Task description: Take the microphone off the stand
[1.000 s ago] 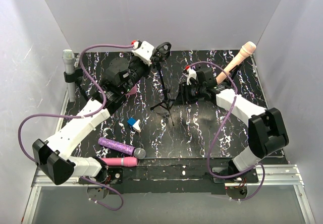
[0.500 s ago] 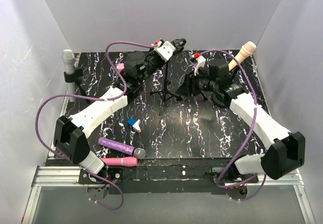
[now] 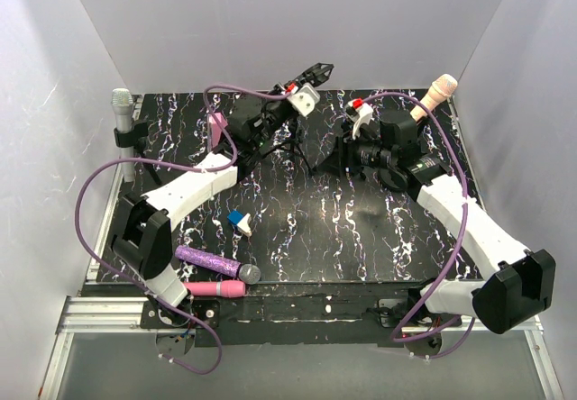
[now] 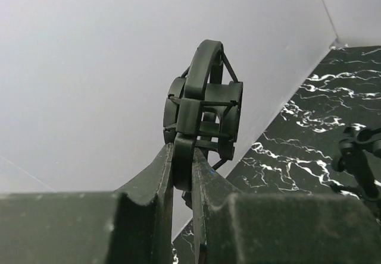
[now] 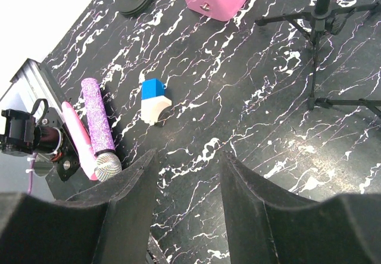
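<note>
- Top view: the left gripper [image 3: 317,69] is pressed together on the head of the tripod stand [image 3: 290,148].
- The right gripper [image 3: 335,161] hangs just right of that stand's legs with its jaws spread and nothing between them.
- A silver microphone [image 3: 122,107] stands upright in a clip, well left of the tripod stand and apart from both grippers.
- A peach microphone [image 3: 435,91] tilts well right of the tripod stand, its lower end hidden behind the right arm.
- A purple microphone [image 3: 212,262] and a pink microphone [image 3: 215,288] lie side by side, well nearer than the stand and to its left.
- Left wrist view: the fingers [image 4: 161,175] pinch the lower rim of the black ring mount [image 4: 205,97].
- Right wrist view: the spread fingers [image 5: 134,175] hang over the table. The stand's legs are beyond them to the right, and a blue-and-white block [image 5: 153,100] lies left of the stand.
</note>
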